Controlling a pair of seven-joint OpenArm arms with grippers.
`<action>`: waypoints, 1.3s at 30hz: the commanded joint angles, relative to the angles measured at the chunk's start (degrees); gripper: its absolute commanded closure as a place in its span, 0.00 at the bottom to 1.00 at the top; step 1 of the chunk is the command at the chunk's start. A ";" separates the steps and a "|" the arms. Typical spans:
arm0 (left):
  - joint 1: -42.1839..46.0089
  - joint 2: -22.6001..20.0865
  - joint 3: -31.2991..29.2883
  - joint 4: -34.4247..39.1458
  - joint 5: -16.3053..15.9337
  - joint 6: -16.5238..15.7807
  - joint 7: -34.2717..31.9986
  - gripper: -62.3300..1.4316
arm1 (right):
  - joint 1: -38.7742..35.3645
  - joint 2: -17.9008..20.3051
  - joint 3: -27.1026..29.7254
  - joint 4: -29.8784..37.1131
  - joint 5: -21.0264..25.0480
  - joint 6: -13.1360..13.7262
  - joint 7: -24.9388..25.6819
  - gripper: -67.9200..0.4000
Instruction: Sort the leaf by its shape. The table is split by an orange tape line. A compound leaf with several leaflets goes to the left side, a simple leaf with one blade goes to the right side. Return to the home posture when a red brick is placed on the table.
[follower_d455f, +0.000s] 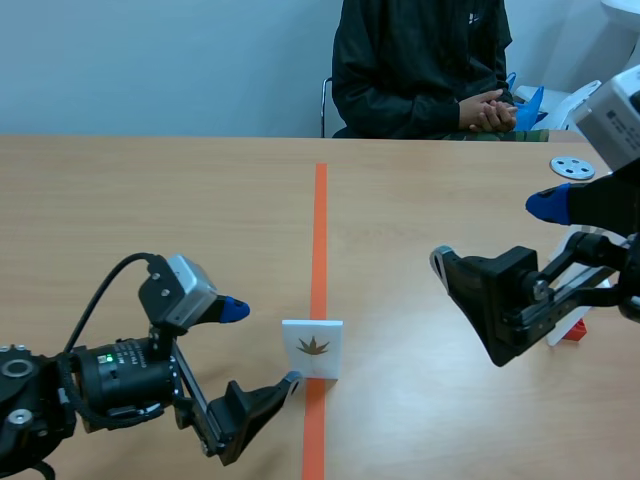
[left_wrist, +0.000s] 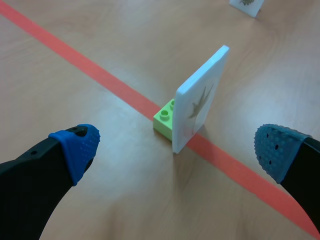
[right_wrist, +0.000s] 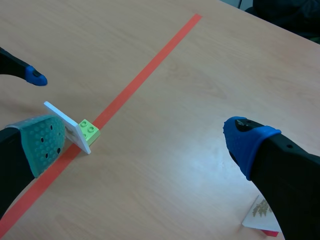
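On the tape line (follower_d455f: 319, 230) stands the leaf card (follower_d455f: 312, 349), upright against a green brick (left_wrist: 165, 119), the left gripper (follower_d455f: 263, 345) spread wide just beside it, the right gripper (follower_d455f: 492, 233) likewise spread, well apart near what may be a second card (right_wrist: 260, 212).

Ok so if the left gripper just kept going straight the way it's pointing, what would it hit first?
Most likely the white leaf card, standing upright against a green brick. It sits directly ahead of the open left gripper, in line with the gap between its fingers, though depth is hard to judge.
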 joint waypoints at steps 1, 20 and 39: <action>-1.20 0.87 0.96 -0.48 0.46 -0.09 -1.86 0.00 | 0.68 0.48 0.98 0.07 0.61 -0.26 0.66 0.00; -10.60 7.30 12.66 -13.22 2.32 5.44 -7.96 0.04 | 0.68 0.48 2.86 0.07 0.61 -0.42 0.61 0.00; -10.56 7.13 12.66 -13.20 2.29 7.48 -7.91 0.86 | 0.68 0.48 2.84 0.07 0.63 -0.42 0.50 0.00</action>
